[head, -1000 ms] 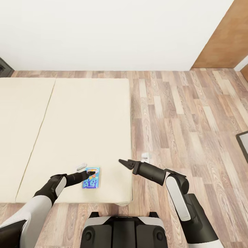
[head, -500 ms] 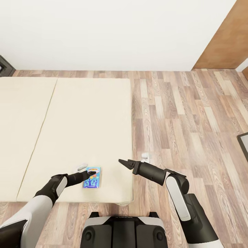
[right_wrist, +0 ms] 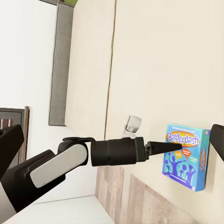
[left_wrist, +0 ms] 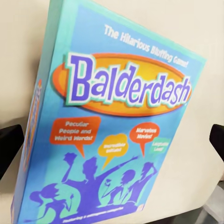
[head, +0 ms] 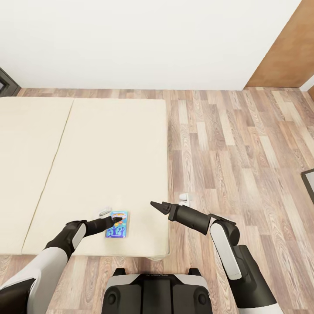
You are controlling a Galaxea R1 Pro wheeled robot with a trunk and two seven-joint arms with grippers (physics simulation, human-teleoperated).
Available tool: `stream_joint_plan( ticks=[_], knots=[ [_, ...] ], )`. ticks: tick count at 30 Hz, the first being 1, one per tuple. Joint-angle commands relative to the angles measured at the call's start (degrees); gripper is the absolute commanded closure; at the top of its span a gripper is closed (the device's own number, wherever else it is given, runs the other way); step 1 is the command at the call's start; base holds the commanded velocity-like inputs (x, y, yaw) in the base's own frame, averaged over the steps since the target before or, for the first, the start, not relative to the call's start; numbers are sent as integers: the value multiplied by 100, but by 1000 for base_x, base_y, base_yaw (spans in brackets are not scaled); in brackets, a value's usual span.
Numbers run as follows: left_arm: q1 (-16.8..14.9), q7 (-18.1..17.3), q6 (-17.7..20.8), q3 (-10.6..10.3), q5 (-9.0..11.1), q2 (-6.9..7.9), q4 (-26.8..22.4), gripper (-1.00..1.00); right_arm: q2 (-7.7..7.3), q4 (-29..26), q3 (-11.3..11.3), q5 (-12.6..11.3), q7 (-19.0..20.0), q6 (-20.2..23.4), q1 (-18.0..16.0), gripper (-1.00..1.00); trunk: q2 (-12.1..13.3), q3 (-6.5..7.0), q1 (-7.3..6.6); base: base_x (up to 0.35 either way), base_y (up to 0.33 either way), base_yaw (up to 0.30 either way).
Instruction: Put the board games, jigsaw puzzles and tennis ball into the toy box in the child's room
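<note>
Bedding of plain cream covers the bed (head: pixel 109 152), a smooth flat expanse with one seam running down it, set on a pale wood-plank floor (head: pixel 235 148) below a white wall. A small white object (head: pixel 104 212) lies on the mattress just beside the board game, on its far-left side; another small white thing (head: pixel 185 199) sits on the floor off the bed's right edge. Nothing lies between the left arm and the box.

The board game (head: pixel 116 224) — a flat rectangular carton in glossy blue, printed "Balderdash" on an orange oval with purple figures below — lies face up near the bed's front edge. The left gripper (head: pixel 116 219) hangs right over it, fingers spread wide: in the left wrist view the box (left_wrist: pixel 112 135) fills the gap and the dark fingertips (left_wrist: pixel 9 149) stand off to either side of it, not touching. The right gripper (head: pixel 156 206) — black, pointed — hovers at the bed's right edge, well apart from the box, its fingers apart and holding nothing.
</note>
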Motion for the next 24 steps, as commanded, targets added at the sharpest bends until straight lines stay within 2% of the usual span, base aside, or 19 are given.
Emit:
stream_joint_plan(
  ticks=[1, 11, 17, 24],
  knots=[
    [-1, -37, 99, 22, 153, -64, -8, -100, 3, -3, -7, -9, 6, 34, -2, -100, -6, -4, 2, 0, 0, 1],
    [-1, -52, 87, 15, 146, -61, -69, -100, 0, -2, -8, -9, 6, 37, -2, -100, -6, -4, 2, 0, 0, 0],
    [27, -59, 153, 15, 151, -63, -408, -100, 0, -2, 7, -9, 6, 38, -2, -100, -6, -4, 2, 0, 0, 0],
    [34, -58, 181, 15, 153, -64, -488, -100, 3, -2, 17, -9, 6, 38, -2, -100, -6, -4, 2, 0, 0, 0]
  ],
)
